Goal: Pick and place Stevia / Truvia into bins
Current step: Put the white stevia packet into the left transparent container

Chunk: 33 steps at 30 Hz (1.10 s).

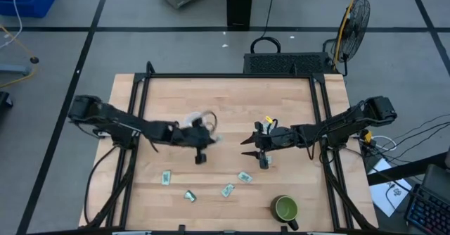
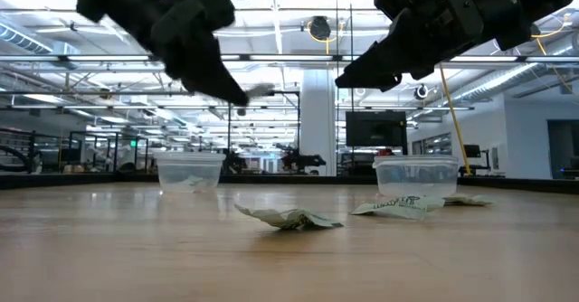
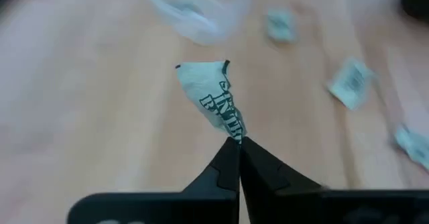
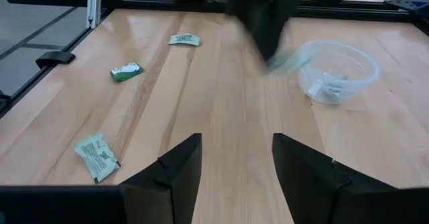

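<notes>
The left gripper (image 3: pixel 239 142) pinches a small flat green-and-white paper sweetener packet (image 3: pixel 213 98) by one end, carrying it in the air just beside a small round clear plastic cup (image 1: pixel 199 120) near the middle of the light wooden table (image 1: pixel 232 98). This looks like the carry-and-drop step: the next move calls for centring the packet over the cup's mouth, then releasing. The right gripper (image 4: pixel 231 163) hangs with fingers partly open and empty, near a second clear cup (image 2: pixel 415 175). Four more packets (image 1: pixel 166 178) lie loose along the table's near side, beside a green mug (image 1: pixel 286 208).
</notes>
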Each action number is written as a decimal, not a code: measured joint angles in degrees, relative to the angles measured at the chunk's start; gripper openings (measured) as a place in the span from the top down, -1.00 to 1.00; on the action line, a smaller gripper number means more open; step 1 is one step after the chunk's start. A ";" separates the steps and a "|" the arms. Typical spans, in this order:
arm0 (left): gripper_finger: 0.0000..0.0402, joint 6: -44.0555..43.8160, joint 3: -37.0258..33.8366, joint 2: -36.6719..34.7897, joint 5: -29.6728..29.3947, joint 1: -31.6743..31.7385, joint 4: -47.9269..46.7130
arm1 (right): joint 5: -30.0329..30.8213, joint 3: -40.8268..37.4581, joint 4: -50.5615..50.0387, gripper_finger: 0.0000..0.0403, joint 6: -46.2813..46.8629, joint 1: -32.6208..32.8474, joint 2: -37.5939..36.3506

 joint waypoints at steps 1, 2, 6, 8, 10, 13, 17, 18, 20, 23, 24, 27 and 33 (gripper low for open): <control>0.94 -0.52 0.00 -2.19 -1.10 0.72 -2.16 | 0.00 0.00 0.02 0.13 0.00 0.00 0.00; 0.92 -0.67 0.00 -4.34 -2.12 1.49 -4.80 | 0.00 0.00 0.02 0.13 0.00 0.00 0.00; 0.87 -1.03 0.02 -10.94 -5.37 5.39 -17.49 | -0.05 0.00 0.02 0.14 0.00 0.00 0.00; 0.88 -2.50 0.02 -12.88 -6.41 7.61 -23.16 | -0.07 0.00 0.00 0.14 0.00 0.00 0.00; 0.92 -4.07 0.02 -13.68 -6.22 9.69 -28.16 | -0.09 0.00 0.00 0.14 0.00 0.00 0.00; 0.97 -5.82 0.02 -13.74 -6.10 12.24 -32.81 | -0.10 0.00 0.00 0.15 0.02 0.00 0.00; 0.93 -7.99 -1.06 -12.42 -2.92 14.58 -33.28 | -0.12 0.02 0.00 0.15 0.02 0.00 0.00; 0.90 -7.97 -1.63 -12.45 -1.44 14.91 -33.31 | -0.13 0.00 -0.04 0.15 0.02 0.00 0.00; 0.86 -7.29 -2.57 -11.69 1.35 15.37 -31.75 | -0.13 0.02 -0.12 0.15 0.02 -0.02 0.00; 0.83 -6.18 -3.93 -11.31 2.98 15.50 -32.00 | -0.13 0.02 -0.30 0.15 0.02 -0.01 0.00; 0.83 -5.66 -4.27 -11.22 2.89 15.47 -31.65 | -0.13 0.02 -0.35 0.15 0.02 0.00 0.00; 0.83 -2.66 -4.92 -10.76 2.72 15.47 -29.82 | -0.13 0.02 -0.37 0.15 0.02 -0.02 0.00; 0.83 4.14 -5.29 -10.29 1.86 15.47 -27.15 | -0.13 0.02 -0.36 0.15 0.02 -0.02 0.00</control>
